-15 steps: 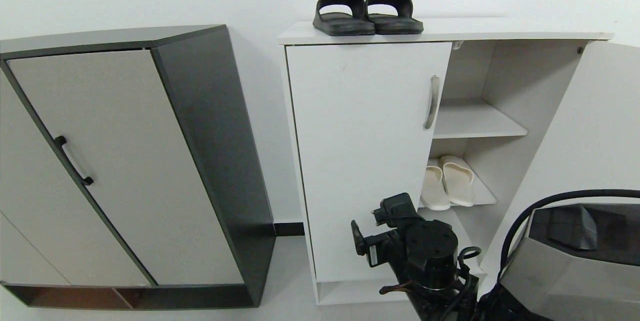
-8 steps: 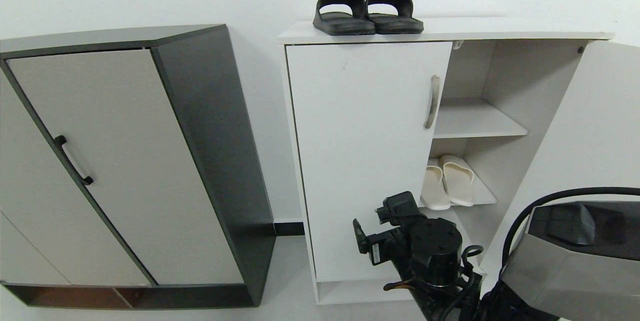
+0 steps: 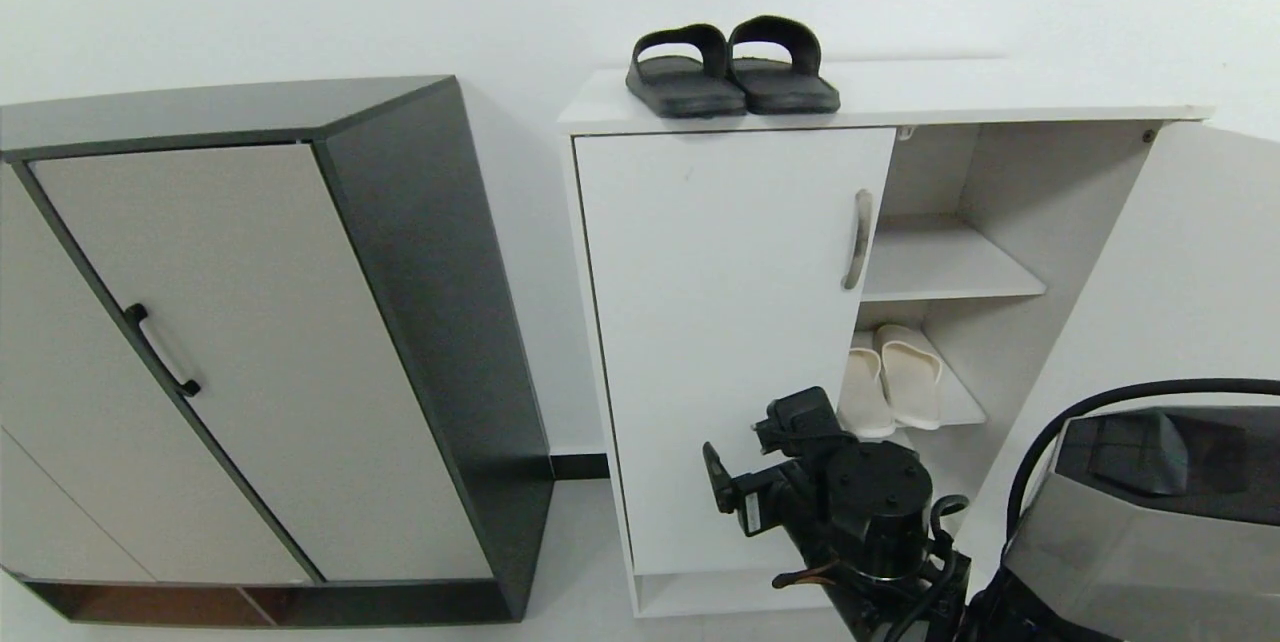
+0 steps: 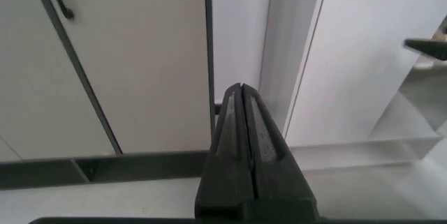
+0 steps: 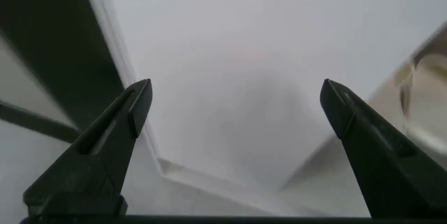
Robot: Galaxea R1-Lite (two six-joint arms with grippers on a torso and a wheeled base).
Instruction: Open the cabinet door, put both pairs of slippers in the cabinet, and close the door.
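While the pair of black rubber slide slippers (image 3: 735, 70) sits top centre of the head view on the white wooden cabinet (image 3: 960, 87), the cream foam slippers (image 3: 890, 390) are right of centre on its lower shelf (image 3: 962, 407), right door (image 3: 1190, 262) swung open. Left wrist view: left gripper (image 4: 242, 130) clamped flat together. Right wrist view: right gripper (image 5: 237, 137) spread wide.

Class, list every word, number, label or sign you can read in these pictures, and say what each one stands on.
No text can be read.
The black slippers, cream slippers, white cabinet and dark cabinet show no print.
A small pale patch on the arm hardware in the head view, perhaps a sticker, is too small to read.
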